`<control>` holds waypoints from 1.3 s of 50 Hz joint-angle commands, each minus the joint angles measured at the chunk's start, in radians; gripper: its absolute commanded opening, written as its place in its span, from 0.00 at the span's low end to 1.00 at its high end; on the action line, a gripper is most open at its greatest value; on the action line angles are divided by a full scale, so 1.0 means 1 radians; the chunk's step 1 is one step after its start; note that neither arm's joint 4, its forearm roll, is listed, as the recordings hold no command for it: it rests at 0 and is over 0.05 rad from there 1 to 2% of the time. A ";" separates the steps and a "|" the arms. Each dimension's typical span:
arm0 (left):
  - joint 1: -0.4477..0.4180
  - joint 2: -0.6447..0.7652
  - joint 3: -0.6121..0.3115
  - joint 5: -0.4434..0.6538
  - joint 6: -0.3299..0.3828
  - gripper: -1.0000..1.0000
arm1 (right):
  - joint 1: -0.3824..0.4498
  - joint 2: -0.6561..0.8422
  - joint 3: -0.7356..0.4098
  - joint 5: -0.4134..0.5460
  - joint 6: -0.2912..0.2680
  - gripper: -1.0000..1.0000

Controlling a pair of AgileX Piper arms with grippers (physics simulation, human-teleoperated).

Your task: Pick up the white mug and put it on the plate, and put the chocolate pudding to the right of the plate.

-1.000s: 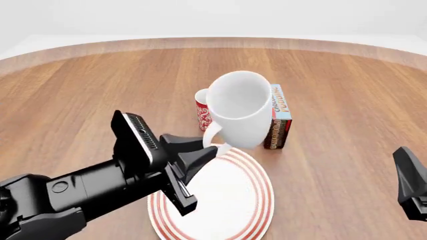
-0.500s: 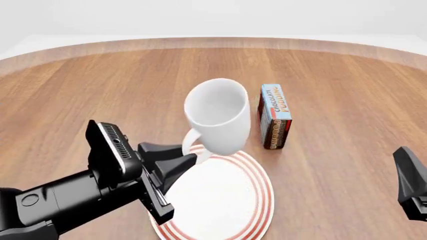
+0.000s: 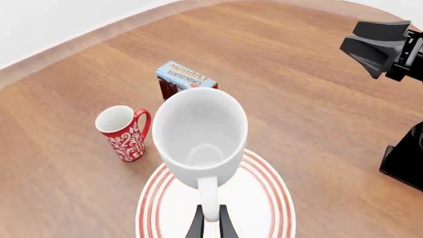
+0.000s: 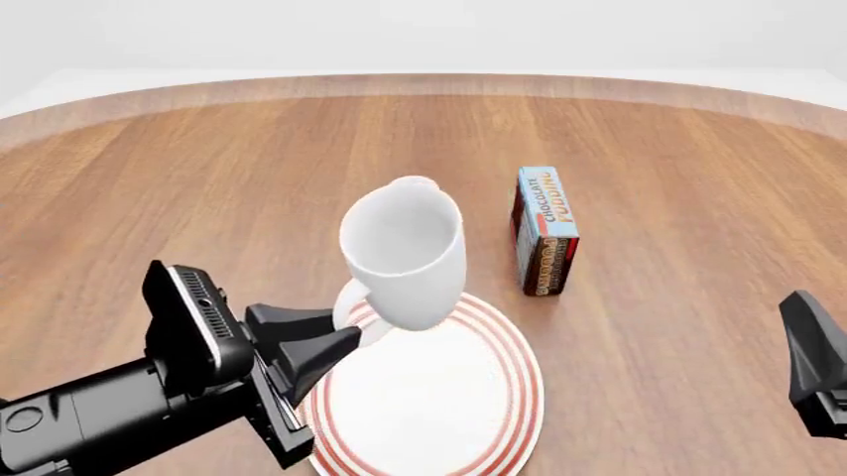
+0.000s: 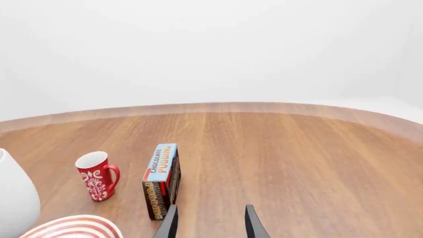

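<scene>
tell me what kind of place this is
Likely a simulated tabletop test scene, not a real room: a bare wooden table against blank white, with only a plate, two mugs and a pudding carton, and the left hand holding the white mug.

Left gripper (image 4: 347,319) pulled back toward lower left of front view, carrying white mug (image 4: 403,251) left and lower, over plate (image 4: 510,382); red mug hidden behind.
</scene>
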 commanded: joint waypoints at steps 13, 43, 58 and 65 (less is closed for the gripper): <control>0.013 -0.054 0.035 0.066 0.028 0.00 | 0.001 0.000 -0.001 -0.001 -0.007 1.00; -0.032 0.065 0.061 -0.007 -0.001 0.00 | -0.001 0.000 -0.001 0.000 -0.008 1.00; -0.027 0.093 0.071 -0.030 -0.006 0.00 | -0.001 0.000 -0.001 0.000 -0.009 1.00; -0.025 0.103 0.078 -0.038 -0.010 0.00 | -0.001 0.000 -0.001 0.000 -0.009 1.00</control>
